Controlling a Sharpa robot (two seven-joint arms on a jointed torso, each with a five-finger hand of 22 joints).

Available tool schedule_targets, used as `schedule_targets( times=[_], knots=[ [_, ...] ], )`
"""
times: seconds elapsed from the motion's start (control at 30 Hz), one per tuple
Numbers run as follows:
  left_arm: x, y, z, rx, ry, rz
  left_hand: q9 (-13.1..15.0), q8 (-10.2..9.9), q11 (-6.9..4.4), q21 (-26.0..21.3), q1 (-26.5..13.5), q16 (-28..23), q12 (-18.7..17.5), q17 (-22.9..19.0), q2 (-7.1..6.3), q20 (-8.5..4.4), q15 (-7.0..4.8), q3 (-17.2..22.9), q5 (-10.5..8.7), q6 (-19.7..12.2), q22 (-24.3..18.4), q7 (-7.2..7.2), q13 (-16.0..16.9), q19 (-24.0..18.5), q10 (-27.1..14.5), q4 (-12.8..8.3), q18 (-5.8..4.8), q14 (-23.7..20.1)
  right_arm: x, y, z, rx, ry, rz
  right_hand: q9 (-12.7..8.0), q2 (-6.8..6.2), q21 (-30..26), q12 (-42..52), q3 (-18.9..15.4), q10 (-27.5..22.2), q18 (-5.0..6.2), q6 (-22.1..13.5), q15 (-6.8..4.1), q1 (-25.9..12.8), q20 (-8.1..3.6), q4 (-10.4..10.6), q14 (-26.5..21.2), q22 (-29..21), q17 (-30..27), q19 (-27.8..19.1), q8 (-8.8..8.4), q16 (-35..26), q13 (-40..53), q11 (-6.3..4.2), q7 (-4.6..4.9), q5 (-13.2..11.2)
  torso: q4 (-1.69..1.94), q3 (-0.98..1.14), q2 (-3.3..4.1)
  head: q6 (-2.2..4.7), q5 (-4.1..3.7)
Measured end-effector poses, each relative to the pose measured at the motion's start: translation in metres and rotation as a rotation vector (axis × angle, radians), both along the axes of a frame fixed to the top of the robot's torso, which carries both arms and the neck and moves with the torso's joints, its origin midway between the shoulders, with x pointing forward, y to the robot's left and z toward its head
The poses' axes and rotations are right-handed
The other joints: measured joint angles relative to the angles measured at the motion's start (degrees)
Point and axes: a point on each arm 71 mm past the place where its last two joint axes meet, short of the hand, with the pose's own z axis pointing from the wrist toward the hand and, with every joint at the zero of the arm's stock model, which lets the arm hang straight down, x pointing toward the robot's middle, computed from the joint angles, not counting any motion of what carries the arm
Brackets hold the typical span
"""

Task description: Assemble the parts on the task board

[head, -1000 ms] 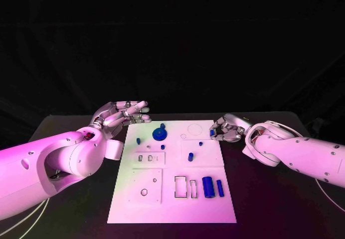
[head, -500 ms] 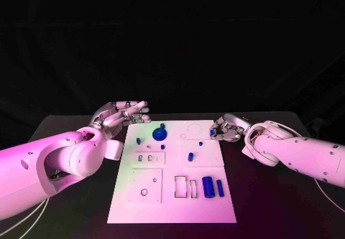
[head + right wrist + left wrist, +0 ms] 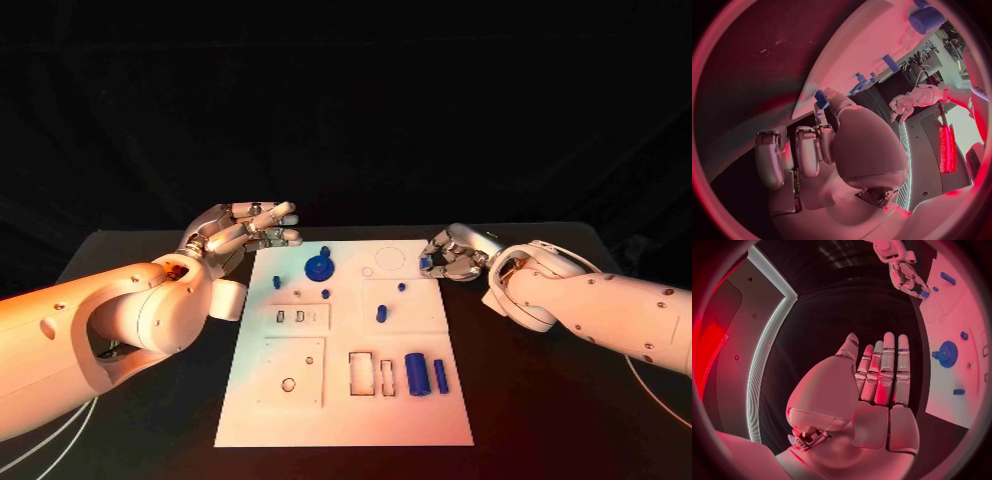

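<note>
The white task board [image 3: 346, 400] lies in the middle of the table. On it are a blue gear [image 3: 320, 266], several small blue pegs such as one [image 3: 382, 314] near the middle, a blue cylinder [image 3: 417, 374] and a thin blue bar [image 3: 441, 376]. My right hand [image 3: 462, 256] is at the board's far right edge, its fingers curled, pinching a small blue part [image 3: 427, 266]; the right wrist view shows this part [image 3: 821, 97] at its fingertips. My left hand [image 3: 245, 228] hovers off the board's far left corner, fingers straight and apart [image 3: 879, 375], holding nothing.
Rectangular and round slots are cut into the board's near half [image 3: 372, 372]. Black table [image 3: 548, 400] surrounds the board on both sides. My two white forearms [image 3: 130, 320] flank the board.
</note>
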Motion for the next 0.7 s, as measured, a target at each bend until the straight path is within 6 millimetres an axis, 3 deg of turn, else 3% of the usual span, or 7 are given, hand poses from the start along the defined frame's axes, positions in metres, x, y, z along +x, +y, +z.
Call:
schedule_targets(
  times=[0.33,0.5,0.7],
  knots=[
    [0.001,0.000,0.000,0.001,0.002,0.000,0.0,0.0,0.00,0.0,0.0,0.0,0.0,0.0,0.00,0.00,0.00,0.0,0.00,0.0,0.0,0.00,0.0,0.0,0.0,0.0,0.00,0.0,-0.012,0.014,0.010,0.046,-0.022,0.018,0.0,0.81,0.0,0.0,0.6,0.0,0.00,-0.3,0.00,-0.1,0.00,-0.2,0.0,0.0,0.0,0.0,-0.01,0.0,0.0,0.00,-0.31,0.3,0.00,-0.01,-0.10,-0.01,0.15],
    [0.003,0.002,-0.001,0.003,0.003,0.004,0.0,0.0,0.00,0.0,0.0,0.0,-0.2,0.0,0.00,0.00,0.00,0.1,0.00,0.0,0.0,0.00,0.0,0.0,0.0,-0.1,0.00,0.0,-0.024,0.038,0.021,0.081,-0.026,0.060,0.0,0.98,0.0,0.0,0.6,0.0,0.00,-0.4,0.00,-0.2,0.00,-0.2,0.0,0.0,0.0,0.0,-0.01,0.0,0.0,0.00,-0.39,0.4,-0.06,-0.12,-0.36,0.05,0.52],
    [0.007,0.004,-0.006,0.009,0.009,0.011,0.0,0.0,0.00,0.0,0.0,0.0,-0.2,0.0,0.00,0.00,0.00,0.1,0.00,0.0,0.0,0.00,0.0,0.0,0.0,-0.1,-0.01,0.0,-0.037,0.073,0.026,0.101,-0.017,0.111,0.0,1.05,0.0,0.0,0.6,0.0,0.00,-0.6,0.00,-0.3,0.01,-0.2,0.0,0.0,0.0,0.0,-0.01,0.0,0.0,0.00,-0.41,-0.2,-0.03,-0.33,-0.92,-0.41,1.24]
  ],
)
